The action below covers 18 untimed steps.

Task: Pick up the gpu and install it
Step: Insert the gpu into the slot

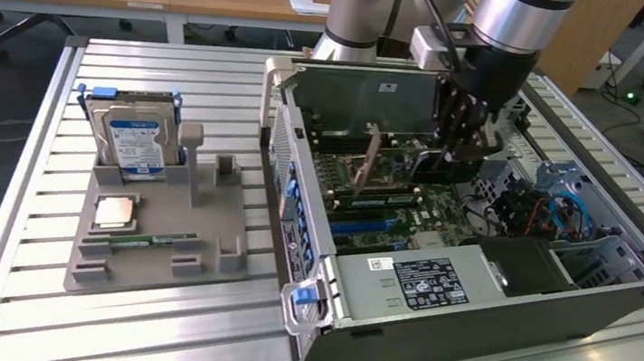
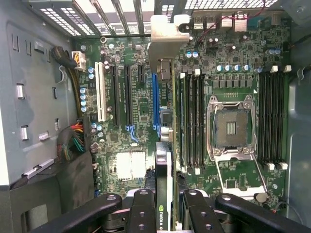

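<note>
The gpu (image 2: 164, 194) is seen edge-on in the wrist view as a thin dark card. Its silvery bracket (image 2: 167, 34) lies toward the vented rear wall of the case. My gripper (image 2: 167, 211) is shut on the card, with black fingers (image 2: 141, 208) on either side of it. The card hangs over the motherboard (image 2: 131, 121), right next to the blue expansion slot (image 2: 155, 97); whether it touches the slot I cannot tell. In the exterior view my gripper (image 1: 462, 151) reaches down into the open computer case (image 1: 467, 297), with the gpu (image 1: 410, 159) low inside it.
A grey fixture (image 1: 157, 244) at the exterior view's left holds an upright hard drive (image 1: 134, 141), a processor (image 1: 115, 210) and a green memory stick (image 1: 151, 239). Inside the case are memory sticks (image 2: 192, 121), an open processor socket (image 2: 231, 128) and cable bundles (image 2: 73, 141). A slatted metal table (image 1: 134, 332) carries everything.
</note>
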Motion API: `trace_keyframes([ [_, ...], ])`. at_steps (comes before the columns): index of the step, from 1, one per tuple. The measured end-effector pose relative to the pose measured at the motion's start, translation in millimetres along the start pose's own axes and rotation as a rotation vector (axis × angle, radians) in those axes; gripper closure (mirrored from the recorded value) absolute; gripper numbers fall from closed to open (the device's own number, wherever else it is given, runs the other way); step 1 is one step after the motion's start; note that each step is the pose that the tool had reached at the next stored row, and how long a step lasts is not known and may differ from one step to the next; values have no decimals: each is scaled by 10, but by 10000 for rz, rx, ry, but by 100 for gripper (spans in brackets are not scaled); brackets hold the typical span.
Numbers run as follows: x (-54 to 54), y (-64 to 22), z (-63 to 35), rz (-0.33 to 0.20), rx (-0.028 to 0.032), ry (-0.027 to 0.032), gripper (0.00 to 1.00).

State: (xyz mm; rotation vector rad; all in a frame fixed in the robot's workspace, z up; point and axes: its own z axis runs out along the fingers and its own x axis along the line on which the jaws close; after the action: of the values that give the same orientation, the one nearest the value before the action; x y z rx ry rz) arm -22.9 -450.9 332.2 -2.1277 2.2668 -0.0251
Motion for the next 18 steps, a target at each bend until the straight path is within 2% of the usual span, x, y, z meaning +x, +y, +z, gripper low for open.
trace_keyframes([
  [13, 3, 40, 0, -1, 0, 1, 74],
  [18, 4, 42, 42, 0, -1, 1, 74],
])
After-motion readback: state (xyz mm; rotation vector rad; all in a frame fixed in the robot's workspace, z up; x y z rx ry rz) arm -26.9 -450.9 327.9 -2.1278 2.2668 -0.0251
